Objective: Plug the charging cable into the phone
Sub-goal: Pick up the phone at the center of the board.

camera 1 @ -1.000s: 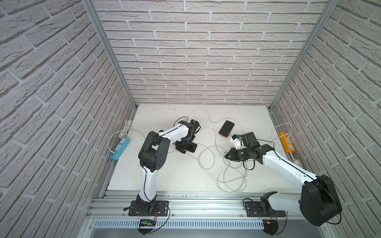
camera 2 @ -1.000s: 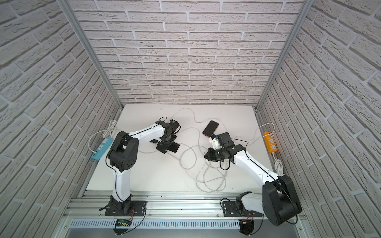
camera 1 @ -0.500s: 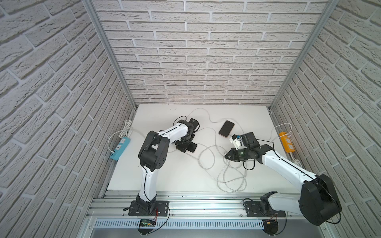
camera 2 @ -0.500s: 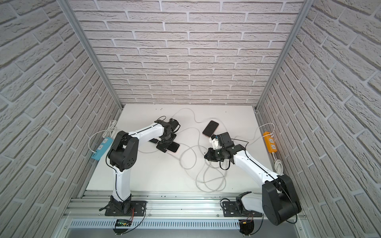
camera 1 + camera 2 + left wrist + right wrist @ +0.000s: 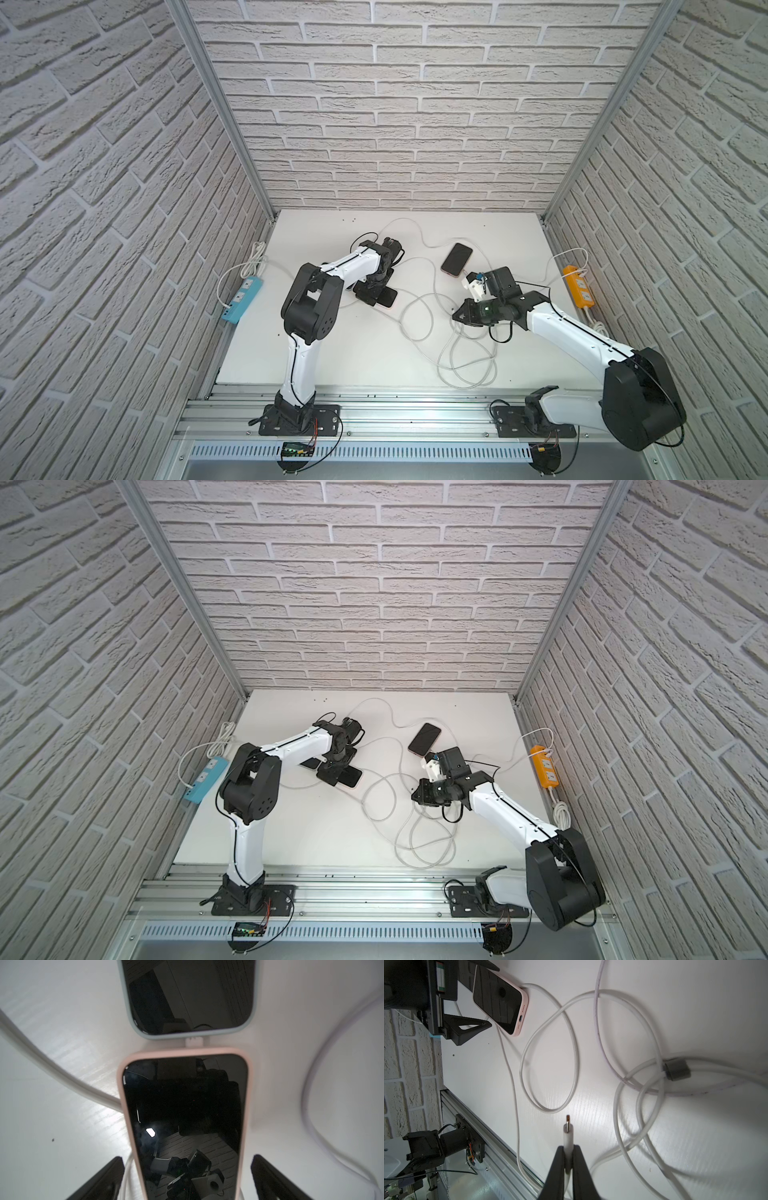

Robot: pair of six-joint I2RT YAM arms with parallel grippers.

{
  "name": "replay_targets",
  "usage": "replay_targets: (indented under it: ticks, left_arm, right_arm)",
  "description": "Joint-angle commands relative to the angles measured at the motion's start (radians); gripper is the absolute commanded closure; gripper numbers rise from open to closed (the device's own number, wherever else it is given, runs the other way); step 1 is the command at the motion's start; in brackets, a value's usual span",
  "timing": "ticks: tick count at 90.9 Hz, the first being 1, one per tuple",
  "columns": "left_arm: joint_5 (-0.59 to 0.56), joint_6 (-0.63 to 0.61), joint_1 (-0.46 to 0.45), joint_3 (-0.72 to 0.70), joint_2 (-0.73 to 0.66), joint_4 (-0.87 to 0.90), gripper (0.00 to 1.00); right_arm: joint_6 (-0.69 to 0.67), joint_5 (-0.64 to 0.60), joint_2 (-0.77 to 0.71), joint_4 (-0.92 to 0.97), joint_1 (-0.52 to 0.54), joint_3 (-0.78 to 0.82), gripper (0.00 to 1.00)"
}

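Plug pinched, phone straddled, nothing mated yet.

My right gripper [image 5: 569, 1148] is pressed together on the white cable plug [image 5: 568, 1132] and holds it right of centre. The plug's metal tip points left and its long axis runs roughly left to right. My left gripper [image 5: 187, 1159] stands spread wide, one finger on either side of the pink-cased phone [image 5: 185, 1105] and apart from its edges. The phone lies flat, left of centre. Its long axis also runs roughly left to right, and its empty port [image 5: 520, 1018] faces right, toward the plug. Its other end sits just beside a grey-cased phone [image 5: 187, 995] that already carries a plug. I judge the pick-up done. What remains is to steady the phone, bring the tip onto the port's line, since the two look offset, and push it home.
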State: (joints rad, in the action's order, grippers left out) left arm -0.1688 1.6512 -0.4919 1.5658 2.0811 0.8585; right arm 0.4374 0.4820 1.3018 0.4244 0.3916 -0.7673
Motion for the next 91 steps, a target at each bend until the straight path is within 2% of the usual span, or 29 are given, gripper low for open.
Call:
replay_targets:
  ticks: [1,13,26,38,51,55,67,81,91]
  left_arm:
    - [0.007,0.002,0.002,0.04,0.045,0.016,0.02]
    - [0.002,0.006,0.002,0.029,0.055,0.022,0.03]
    - [-0.007,0.005,0.002,0.002,0.059,0.016,0.14]
    - [-0.013,0.002,0.001,0.0,0.062,0.022,0.35]
    - [-0.032,-0.014,0.001,0.003,0.029,0.029,0.46]
    - [-0.039,-0.03,0.001,0.013,0.012,0.035,0.56]
    - [-0.096,-0.101,-0.003,0.054,-0.067,0.079,0.76]
    - [-0.161,-0.184,-0.001,0.067,-0.19,0.116,0.93]
    - [-0.149,-0.264,0.009,0.052,-0.269,0.102,1.0]
  right_arm:
    - [-0.011,0.015,0.004,-0.009,-0.003,0.008,0.97]
    - [-0.01,0.017,0.01,-0.012,-0.003,0.01,0.97]
    - [-0.008,0.021,0.014,-0.015,-0.003,0.009,0.97]
    - [-0.008,0.02,0.011,-0.013,-0.003,0.01,0.97]
    - [-0.008,0.02,0.011,-0.013,-0.003,0.014,0.97]
    - [-0.007,0.02,0.01,-0.013,-0.003,0.014,0.97]
    - [-0.005,0.038,0.004,-0.023,-0.002,0.015,0.97]
    - [0.003,0.08,-0.026,-0.06,0.017,0.02,0.97]
    - [0.003,0.123,-0.062,-0.105,0.052,0.023,0.97]
